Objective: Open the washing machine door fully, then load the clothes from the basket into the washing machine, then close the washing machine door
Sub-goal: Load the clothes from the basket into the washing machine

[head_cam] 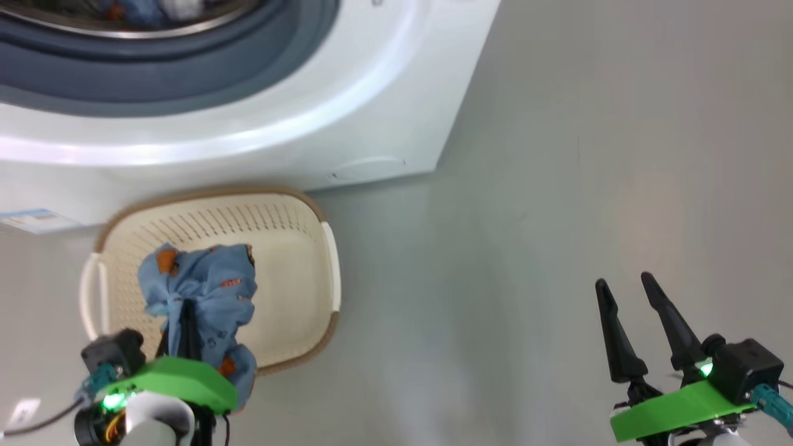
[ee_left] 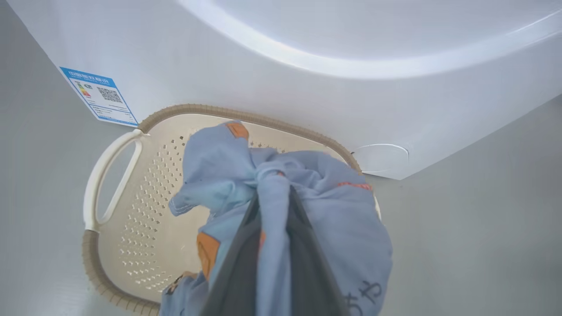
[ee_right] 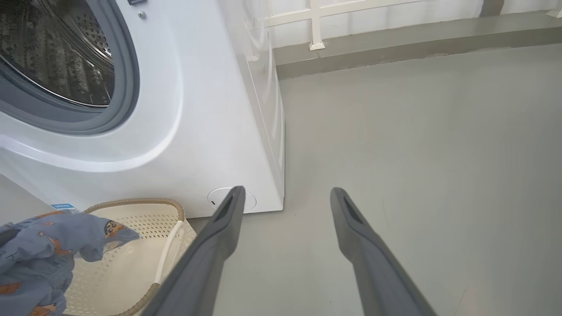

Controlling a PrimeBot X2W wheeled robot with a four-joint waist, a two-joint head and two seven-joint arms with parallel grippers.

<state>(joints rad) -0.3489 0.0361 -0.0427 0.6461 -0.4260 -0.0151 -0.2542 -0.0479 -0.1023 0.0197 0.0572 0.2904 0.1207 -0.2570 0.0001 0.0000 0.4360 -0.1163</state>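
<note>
My left gripper [head_cam: 183, 310] is shut on a light blue garment with orange prints [head_cam: 204, 291], holding it bunched above the cream basket [head_cam: 297, 248]. In the left wrist view the cloth [ee_left: 307, 193] wraps over both dark fingers [ee_left: 239, 263], with the basket [ee_left: 131, 206] below it. The white washing machine [head_cam: 347, 111] stands just behind the basket, its grey-blue rubber ring [head_cam: 186, 74] and steel drum rim exposed; some cloth shows inside the drum [head_cam: 142, 11]. The door is out of view. My right gripper [head_cam: 629, 288] hangs open over bare floor at the lower right, holding nothing.
A blue label [ee_left: 100, 95] and a round white cap [ee_left: 381, 157] sit low on the machine's front. Grey floor [head_cam: 588, 186] stretches to the right of the machine. A raised ledge and white railing [ee_right: 316, 26] run along the far wall.
</note>
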